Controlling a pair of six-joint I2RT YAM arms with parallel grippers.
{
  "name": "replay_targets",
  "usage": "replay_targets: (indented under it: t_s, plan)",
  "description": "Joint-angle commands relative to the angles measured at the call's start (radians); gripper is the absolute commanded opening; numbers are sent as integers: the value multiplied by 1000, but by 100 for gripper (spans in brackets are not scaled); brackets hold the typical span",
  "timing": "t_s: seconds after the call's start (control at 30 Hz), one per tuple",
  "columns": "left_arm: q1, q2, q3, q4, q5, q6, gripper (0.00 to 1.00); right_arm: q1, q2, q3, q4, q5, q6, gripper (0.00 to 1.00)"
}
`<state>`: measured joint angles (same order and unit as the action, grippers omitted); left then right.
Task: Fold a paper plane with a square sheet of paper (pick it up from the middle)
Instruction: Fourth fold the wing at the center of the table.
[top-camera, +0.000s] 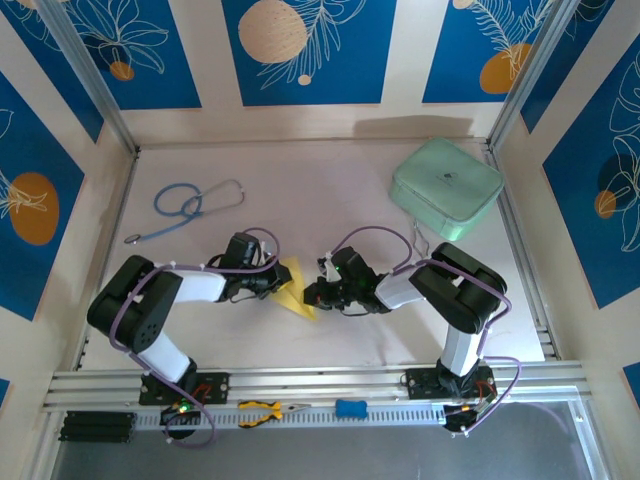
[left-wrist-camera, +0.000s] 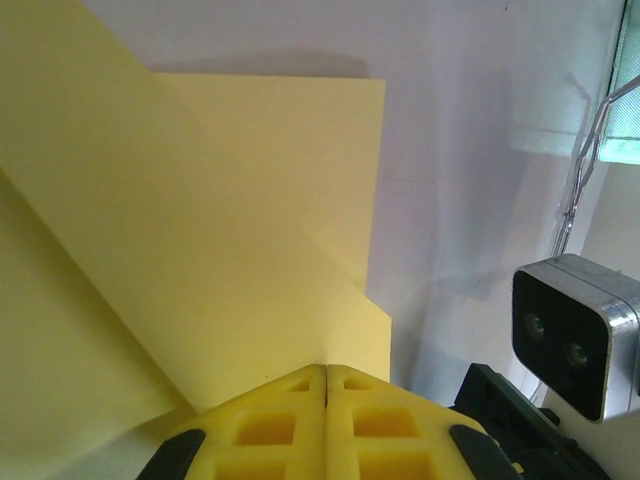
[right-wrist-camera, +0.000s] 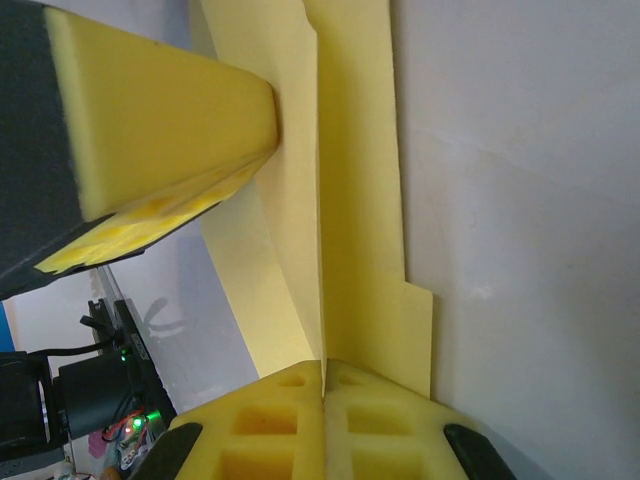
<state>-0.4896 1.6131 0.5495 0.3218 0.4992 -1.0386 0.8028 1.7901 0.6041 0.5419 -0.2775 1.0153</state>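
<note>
Folded yellow sheet (top-camera: 296, 292) lies mid-table (top-camera: 320, 210), long axis near-to-far, directly between the claws; left gripper (top-camera: 270, 281) and right gripper (top-camera: 318, 294) each clenched on its opposite sides, equally near

The table (top-camera: 330, 335) has a pale, plain top, walled on three sides. A stethoscope (top-camera: 165, 227) with blue tubing lies toward the far-left corner, well clear of everything else. A mint-green case (top-camera: 446, 187) sits in the far-right corner, turned at an angle to the edges. Around the middle, a little nearer the near edge, the square sheet of paper (top-camera: 293, 288) lies partly folded (one flap looks slightly raised in the left wrist view). Along the near edge's metal rail rest yellow-handled pliers (top-camera: 262, 411) and a small blue object (top-camera: 350, 408).
</note>
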Motion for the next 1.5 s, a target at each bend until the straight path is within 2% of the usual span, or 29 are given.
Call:
replay_targets:
  t_s: [0.0, 0.37, 0.73, 1.13, 1.47]
  plan:
    - [-6, 14, 21, -11, -7, 21, 1, 10, 32, 1, -82, -9, -3, 4]
    - [-7, 42, 30, -9, 12, 27, 2, 9, 35, 1, -88, -8, 3, 4]
    - [-7, 75, 57, -133, -8, 69, 0, 9, 24, -1, -94, -12, 6, 5]
    - [-7, 73, 48, -137, -13, 73, 0, 51, -88, -22, -175, 8, 5, 19]
    - [-7, 77, 43, -130, -10, 71, 0, 64, -105, -93, -166, 38, 60, 9]
